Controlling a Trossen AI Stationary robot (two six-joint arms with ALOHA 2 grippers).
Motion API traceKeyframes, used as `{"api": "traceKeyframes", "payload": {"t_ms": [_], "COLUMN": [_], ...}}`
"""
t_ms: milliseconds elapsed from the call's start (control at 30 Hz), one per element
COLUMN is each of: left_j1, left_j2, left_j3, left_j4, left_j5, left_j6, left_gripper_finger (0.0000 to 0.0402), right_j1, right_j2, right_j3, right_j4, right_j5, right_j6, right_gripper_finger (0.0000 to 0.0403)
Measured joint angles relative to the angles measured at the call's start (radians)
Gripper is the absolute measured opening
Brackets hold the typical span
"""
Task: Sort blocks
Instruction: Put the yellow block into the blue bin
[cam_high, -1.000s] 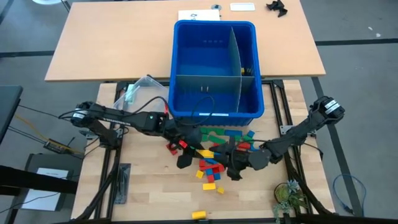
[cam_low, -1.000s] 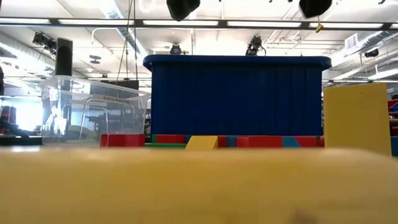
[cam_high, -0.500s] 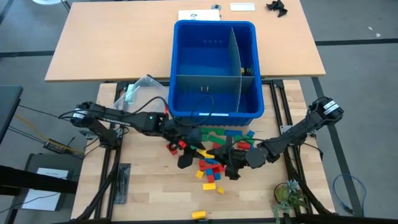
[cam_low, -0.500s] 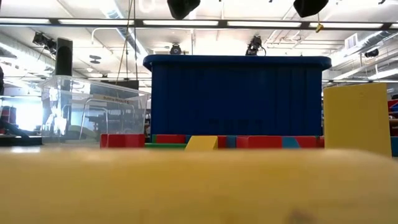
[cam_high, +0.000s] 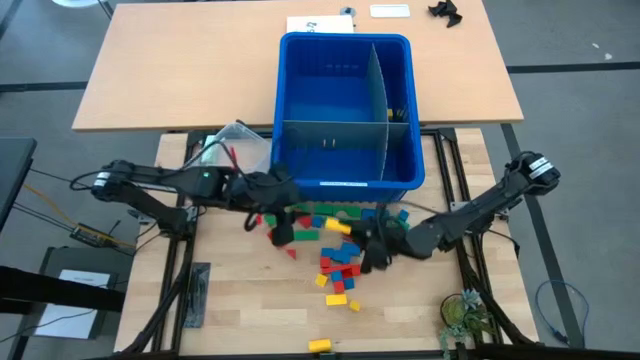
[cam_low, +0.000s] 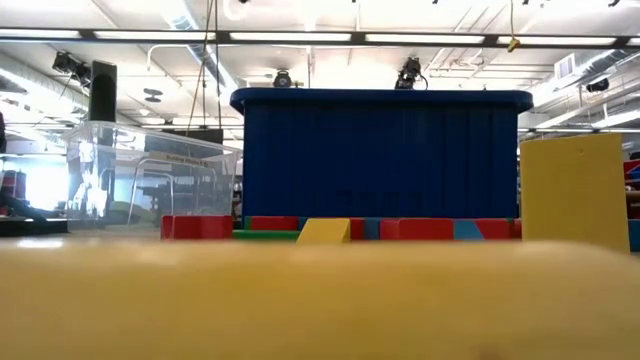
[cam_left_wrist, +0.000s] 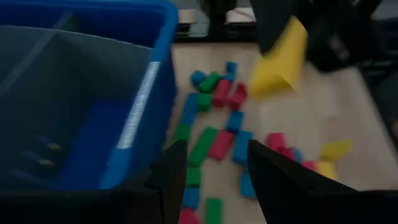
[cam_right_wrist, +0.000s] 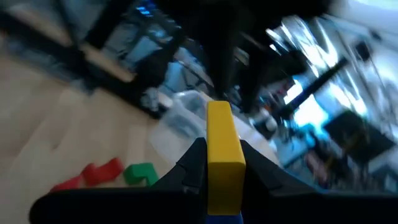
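Many small red, blue, green and yellow blocks (cam_high: 345, 262) lie on the wooden table in front of the blue bin (cam_high: 345, 110). My left gripper (cam_high: 281, 226) hovers above the pile's left end, close to the bin's near wall. It is open (cam_left_wrist: 214, 180) with nothing between its fingers. My right gripper (cam_high: 347, 234) is over the middle of the pile, shut on a yellow block (cam_high: 338, 227). That yellow block (cam_left_wrist: 277, 59) also shows in the left wrist view. My right gripper pinches the yellow block by its two opposite sides (cam_right_wrist: 217, 163) between the two fingers. The block's free end (cam_right_wrist: 219, 112) sticks out past the fingertips. The fingers come in from the table's right. The block is tilted and lifted clear of the table.
The blue bin has inner dividers and stands behind the pile. A clear tub (cam_high: 235, 145) stands to its left. One yellow block (cam_high: 320, 345) lies alone by the table's near edge, and a small plant (cam_high: 460, 312) stands at the near right corner.
Both grippers have risen out of the low view. My left gripper has gone up and toward the bin's near wall. My right gripper has gone up and toward the far edge, and it has now taken over the yellow block from my left gripper.
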Motion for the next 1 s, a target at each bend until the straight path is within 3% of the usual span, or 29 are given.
{"api": "traceKeyframes", "payload": {"t_ms": [267,467,733,1000], "left_j1": [0.001,0.011,0.011,0.011], "left_j2": [-0.038,-0.039,-0.038,-0.038], "left_j3": [-0.027,-0.116,-0.270,-0.346], "left_j4": [-0.044,0.010,0.186,0.289], "left_j5": [-0.057,-0.060,-0.029,-0.030], "left_j6": [0.031,0.010,-0.062,-0.080], "left_gripper_finger": [0.0177,0.0177,0.0177,0.0177], "right_j1": [-0.142,-0.305,-0.650,-1.032], "right_j2": [-0.083,-0.166,-0.299,-0.357], "right_j3": [0.000,0.000,0.000,0.000], "right_j4": [-0.023,-0.146,-0.409,-0.726], "right_j5": [0.101,0.089,-0.046,-0.324], "right_j6": [0.233,0.338,0.488,0.769], "right_gripper_finger": [0.0050,0.0050,0.0050,0.0050]}}
